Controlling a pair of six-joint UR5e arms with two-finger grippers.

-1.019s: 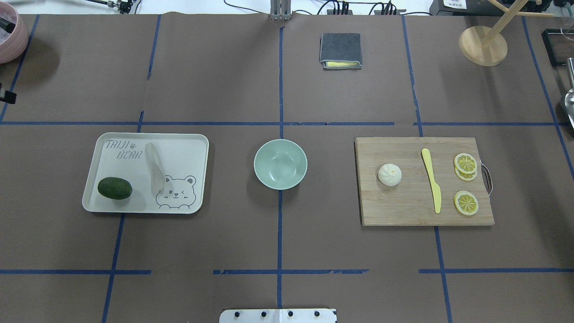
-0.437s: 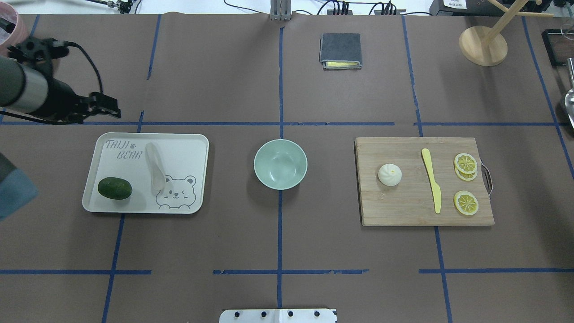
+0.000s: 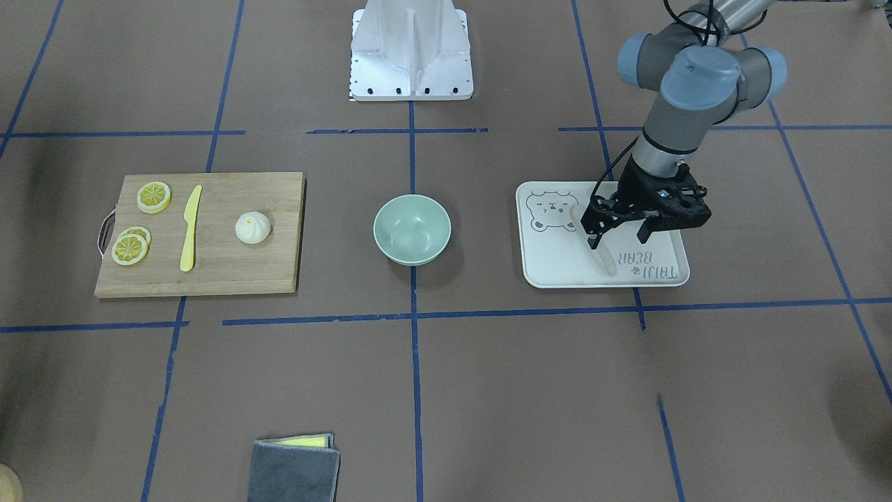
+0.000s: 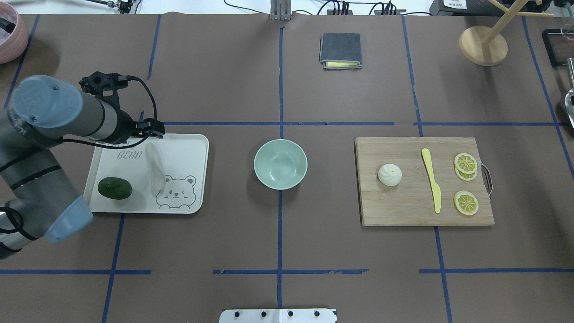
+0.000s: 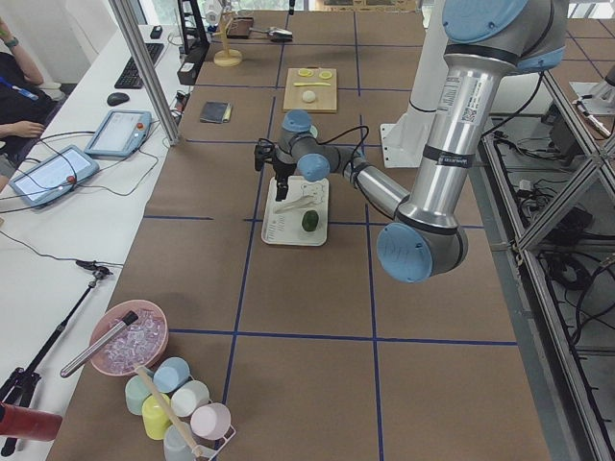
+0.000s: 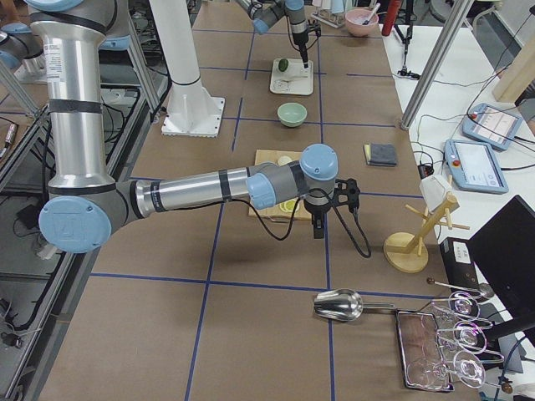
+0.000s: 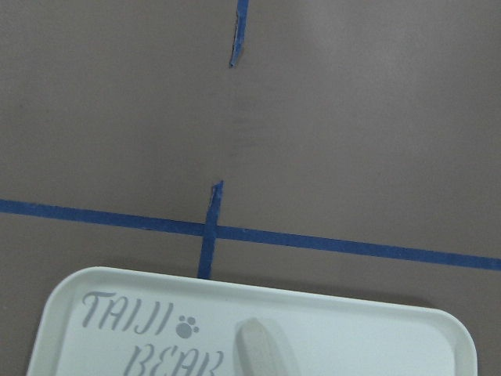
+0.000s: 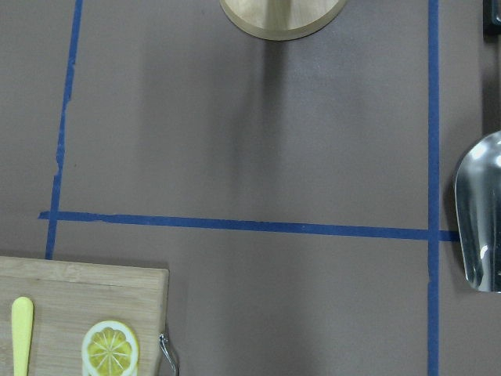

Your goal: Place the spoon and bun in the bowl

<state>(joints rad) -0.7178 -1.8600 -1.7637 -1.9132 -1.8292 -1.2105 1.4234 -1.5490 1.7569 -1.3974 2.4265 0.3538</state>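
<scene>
The off-white spoon lies on the white bear tray, handle toward the far edge; its handle end shows in the left wrist view. My left gripper hangs open just above the spoon's handle, not touching it. The white bun sits on the wooden cutting board. The empty mint-green bowl stands between tray and board. My right gripper shows only in the exterior right view, above the table off the board's end near the lemon slices; I cannot tell whether it is open.
A dark green avocado lies on the tray. A yellow knife and lemon slices lie on the board. A folded grey cloth, a wooden stand and a metal scoop sit farther off.
My left arm has come in from the left edge and moved right, to over the tray's far corner above the spoon's handle. Spoon, bun and bowl have not moved.
</scene>
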